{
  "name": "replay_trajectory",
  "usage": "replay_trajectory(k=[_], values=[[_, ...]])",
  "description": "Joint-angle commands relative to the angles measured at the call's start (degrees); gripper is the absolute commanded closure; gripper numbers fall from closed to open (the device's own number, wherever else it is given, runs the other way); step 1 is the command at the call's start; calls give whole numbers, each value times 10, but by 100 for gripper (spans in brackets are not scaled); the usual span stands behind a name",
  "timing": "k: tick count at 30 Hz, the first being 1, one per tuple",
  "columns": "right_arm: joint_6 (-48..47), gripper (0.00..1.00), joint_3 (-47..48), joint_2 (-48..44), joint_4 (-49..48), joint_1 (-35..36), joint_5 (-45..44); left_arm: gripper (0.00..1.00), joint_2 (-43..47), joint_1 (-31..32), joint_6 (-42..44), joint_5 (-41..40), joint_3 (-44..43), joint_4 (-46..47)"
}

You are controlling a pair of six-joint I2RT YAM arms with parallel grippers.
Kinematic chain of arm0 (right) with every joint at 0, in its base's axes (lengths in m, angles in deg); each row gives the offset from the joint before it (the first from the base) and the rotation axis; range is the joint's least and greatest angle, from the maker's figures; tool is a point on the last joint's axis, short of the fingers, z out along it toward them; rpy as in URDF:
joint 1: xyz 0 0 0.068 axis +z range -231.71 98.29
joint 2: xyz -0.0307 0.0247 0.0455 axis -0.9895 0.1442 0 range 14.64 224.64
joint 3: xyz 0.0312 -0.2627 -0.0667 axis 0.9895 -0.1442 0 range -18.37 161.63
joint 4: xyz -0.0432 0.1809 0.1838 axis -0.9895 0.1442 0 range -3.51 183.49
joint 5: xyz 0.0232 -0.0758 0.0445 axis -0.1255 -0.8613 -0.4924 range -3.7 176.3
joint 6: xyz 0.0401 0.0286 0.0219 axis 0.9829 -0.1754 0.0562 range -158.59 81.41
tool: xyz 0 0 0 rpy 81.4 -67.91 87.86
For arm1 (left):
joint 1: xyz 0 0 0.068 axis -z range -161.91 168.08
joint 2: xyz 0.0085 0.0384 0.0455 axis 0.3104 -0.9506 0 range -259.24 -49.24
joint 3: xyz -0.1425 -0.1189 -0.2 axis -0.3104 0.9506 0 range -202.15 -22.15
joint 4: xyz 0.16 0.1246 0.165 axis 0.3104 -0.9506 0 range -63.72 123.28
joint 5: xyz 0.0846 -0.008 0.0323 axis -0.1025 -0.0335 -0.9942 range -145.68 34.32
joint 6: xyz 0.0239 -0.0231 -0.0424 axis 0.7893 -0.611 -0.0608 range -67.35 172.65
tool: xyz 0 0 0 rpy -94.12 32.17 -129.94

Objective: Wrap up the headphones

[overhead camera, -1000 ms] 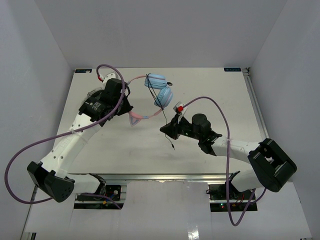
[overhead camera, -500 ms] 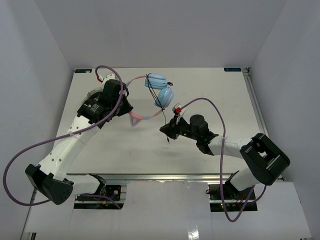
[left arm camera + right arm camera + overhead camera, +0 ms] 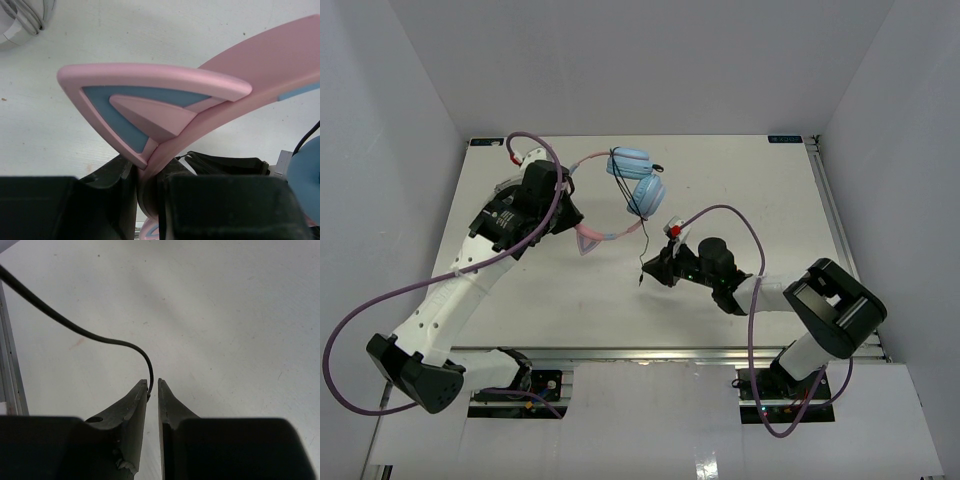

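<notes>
Left gripper (image 3: 150, 192) clamps headphones (image 3: 638, 180) headband; right gripper (image 3: 153, 385) is part open at cable (image 3: 75, 326); no legible writing

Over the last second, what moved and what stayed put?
The right gripper, part open at the black cable, drew down and left toward the near edge as its arm folded in. The left gripper kept its clamp on the pink headband; the blue earcups barely shifted.

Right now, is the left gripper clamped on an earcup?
No. The left gripper is shut on the pink headband just below a cat ear.
</notes>
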State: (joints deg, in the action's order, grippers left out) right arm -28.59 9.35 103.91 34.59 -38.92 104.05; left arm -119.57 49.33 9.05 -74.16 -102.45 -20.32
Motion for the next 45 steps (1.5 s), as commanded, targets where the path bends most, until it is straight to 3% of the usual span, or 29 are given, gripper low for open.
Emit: replay_trajectory(k=[1,5,15,32,36,39,45], values=[[-13,81,-9,10,-62,1,2,100,28,-2,-18,-4,-28,28],[-10,83,-14,16,-84,0,12,100,29,-2,-19,-3,-23,31],[0,69,-25,30,-135,1,25,100,26,-2,-23,-6,-14,35],[41,66,1,89,-204,1,63,100,25,-2,-25,2,-4,47],[50,72,7,106,-222,1,66,100,29,-2,-28,1,-4,50],[61,89,10,119,-230,1,60,100,32,-2,-28,8,-8,50],[74,92,-4,131,-252,-7,39,100,52,-2,-30,23,-20,51]])
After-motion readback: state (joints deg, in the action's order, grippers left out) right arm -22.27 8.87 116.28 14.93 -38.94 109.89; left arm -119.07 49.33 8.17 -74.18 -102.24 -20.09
